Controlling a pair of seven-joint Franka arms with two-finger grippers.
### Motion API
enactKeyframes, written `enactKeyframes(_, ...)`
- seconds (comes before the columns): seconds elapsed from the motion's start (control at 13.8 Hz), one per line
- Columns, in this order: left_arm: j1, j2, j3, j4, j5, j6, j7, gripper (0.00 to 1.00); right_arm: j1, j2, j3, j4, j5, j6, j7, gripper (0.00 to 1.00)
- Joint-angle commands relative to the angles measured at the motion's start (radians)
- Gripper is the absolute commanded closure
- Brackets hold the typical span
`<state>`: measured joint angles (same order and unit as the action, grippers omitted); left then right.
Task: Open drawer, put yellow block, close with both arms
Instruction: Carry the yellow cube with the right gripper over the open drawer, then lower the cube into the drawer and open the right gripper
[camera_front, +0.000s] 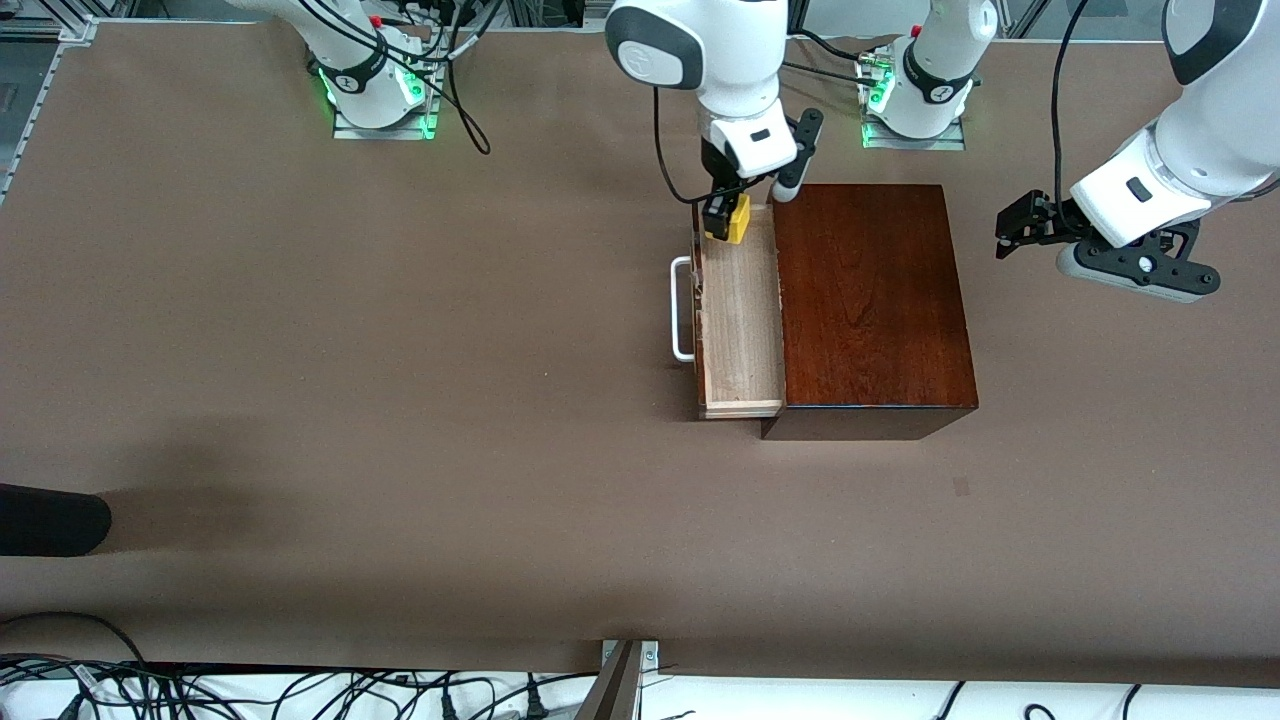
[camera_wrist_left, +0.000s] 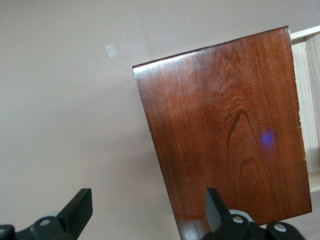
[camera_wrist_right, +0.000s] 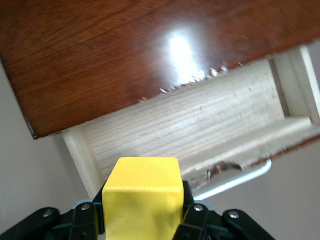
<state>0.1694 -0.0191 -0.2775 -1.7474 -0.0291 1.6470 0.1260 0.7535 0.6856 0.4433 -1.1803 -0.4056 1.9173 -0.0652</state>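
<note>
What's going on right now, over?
Right gripper shut on yellow block, over open drawer. Left gripper open, waiting beside box. Nothing blocking.

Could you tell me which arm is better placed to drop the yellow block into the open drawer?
Right: the right gripper holds the yellow block over the open drawer. The left gripper is open, past the box.

Brown table (camera_front: 400, 350), mahogany box (camera_front: 870, 300) on it

We see the drawer (camera_front: 742, 330) pulled out, its pale tray bare below the right gripper (camera_front: 722, 222) and yellow block (camera_front: 738, 220). The box (camera_front: 870, 300) walls one side, the handle (camera_front: 682, 310) the other. Brown surface (camera_front: 350, 350) lies wide open around them.
</note>
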Motion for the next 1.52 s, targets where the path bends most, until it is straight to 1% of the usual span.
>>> enactKeyframes(0.0, -0.004, 0.024, -0.005, 0.039, 0.024, -0.026, 0.015, 0.00, 0.009, 0.026, -0.006, 0.062, -0.019, -0.044, -0.154, 1.00)
enactKeyframes(0.14, -0.004, 0.024, -0.005, 0.039, 0.023, -0.026, 0.015, 0.00, 0.009, 0.043, -0.020, 0.064, -0.019, -0.034, -0.203, 1.00)
enactKeyframes(0.43, -0.004, 0.024, -0.005, 0.040, 0.023, -0.026, 0.014, 0.00, -0.002, 0.086, -0.021, 0.070, -0.016, -0.017, -0.290, 1.00)
enactKeyframes(0.65, -0.004, 0.024, -0.005, 0.040, 0.023, -0.026, 0.015, 0.00, 0.001, 0.103, -0.021, 0.079, -0.013, -0.009, -0.300, 1.00)
enactKeyframes(0.8, -0.004, 0.024, -0.005, 0.040, 0.023, -0.026, 0.015, 0.00, 0.007, 0.139, -0.021, 0.120, -0.015, 0.003, -0.303, 1.00)
enactKeyframes(0.94, -0.004, 0.024, -0.005, 0.040, 0.023, -0.026, 0.015, 0.00, 0.012, 0.181, -0.031, 0.148, -0.022, 0.044, -0.326, 1.00)
enactKeyframes(1.09, -0.004, 0.024, -0.005, 0.040, 0.023, -0.026, 0.015, 0.00, 0.020, 0.190, -0.043, 0.149, -0.022, 0.069, -0.335, 1.00)
enactKeyframes(1.23, -0.004, 0.024, -0.005, 0.040, 0.021, -0.026, 0.015, 0.00, 0.018, 0.190, -0.049, 0.149, -0.021, 0.062, -0.378, 1.00)
enactKeyframes(1.45, -0.004, 0.024, -0.005, 0.040, 0.021, -0.026, 0.015, 0.00, 0.020, 0.196, -0.052, 0.148, -0.021, 0.055, -0.381, 1.00)
